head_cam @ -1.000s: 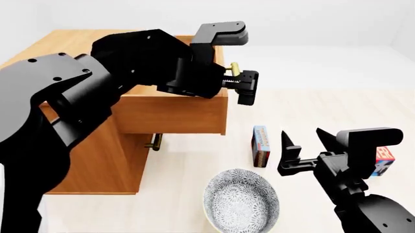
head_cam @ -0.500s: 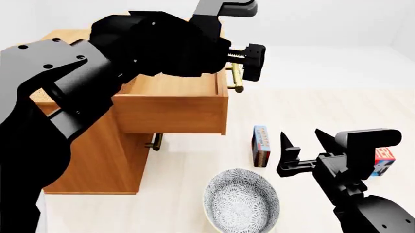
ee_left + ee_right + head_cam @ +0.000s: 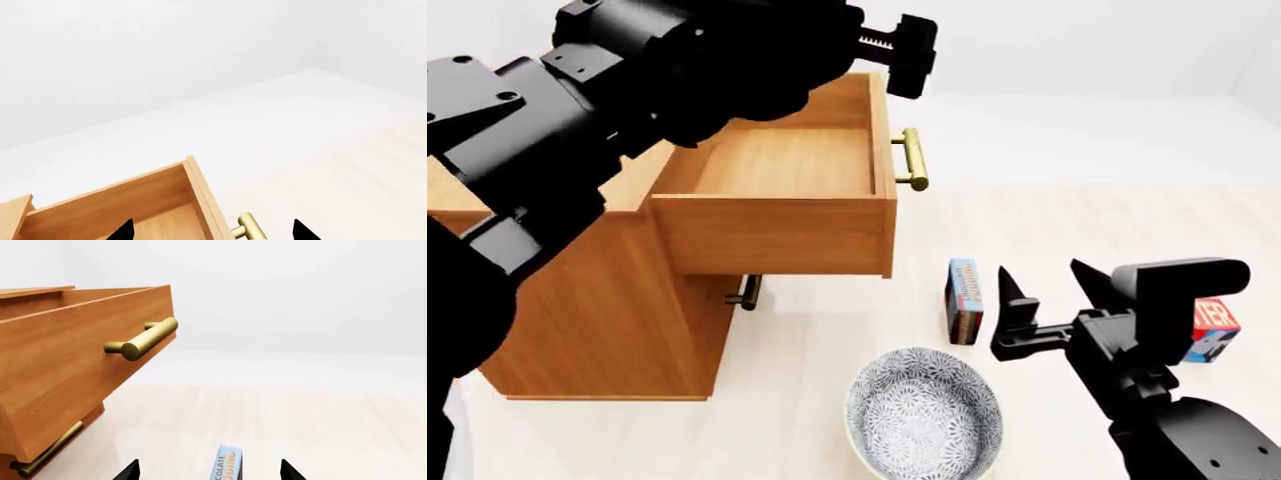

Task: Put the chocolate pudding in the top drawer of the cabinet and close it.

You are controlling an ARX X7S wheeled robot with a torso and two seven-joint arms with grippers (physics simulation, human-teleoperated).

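top drawer [image 3: 777, 195] of the cabinet [image 3: 601, 310] stands pulled out, interior bare, brass handle [image 3: 912, 159] free. left gripper [image 3: 901, 52] is raised above the drawer's far corner, largely masked by its own arm; jaw spread cannot be judged there, though the left wrist view shows two tips apart with nothing between. chocolate pudding [image 3: 964, 300] stands on edge on the floor, between the cabinet and the right gripper [image 3: 1044, 285], whose fingers are spread and empty. patterned bowl [image 3: 924, 415] lies near; a red box [image 3: 1212, 330] is partly hidden behind the right arm.
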